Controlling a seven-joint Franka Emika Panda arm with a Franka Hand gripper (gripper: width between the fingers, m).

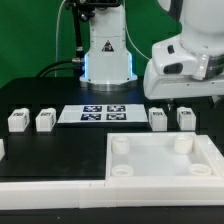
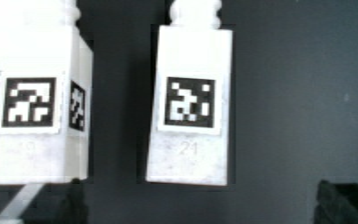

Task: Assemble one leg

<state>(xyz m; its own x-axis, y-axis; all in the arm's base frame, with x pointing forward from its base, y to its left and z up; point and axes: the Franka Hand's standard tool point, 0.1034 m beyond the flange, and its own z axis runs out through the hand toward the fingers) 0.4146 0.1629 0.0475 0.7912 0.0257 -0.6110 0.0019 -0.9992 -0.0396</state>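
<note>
Four small white legs with black-and-white tags stand on the black table. Two are at the exterior view's left [image 1: 17,121] [image 1: 45,120] and two at its right [image 1: 158,120] [image 1: 185,118]. My gripper [image 1: 178,98] hovers just above the right pair. In the wrist view one leg [image 2: 194,105] lies between my dark fingertips [image 2: 43,205], with its neighbour [image 2: 34,100] beside it. My gripper [image 2: 194,206] is open and holds nothing; the jaws stand wide apart and touch no leg.
The big white square tray-like part [image 1: 160,182] with round corner sockets lies in front of the right legs. The marker board [image 1: 105,113] lies between the leg pairs. The robot base [image 1: 105,55] stands at the back.
</note>
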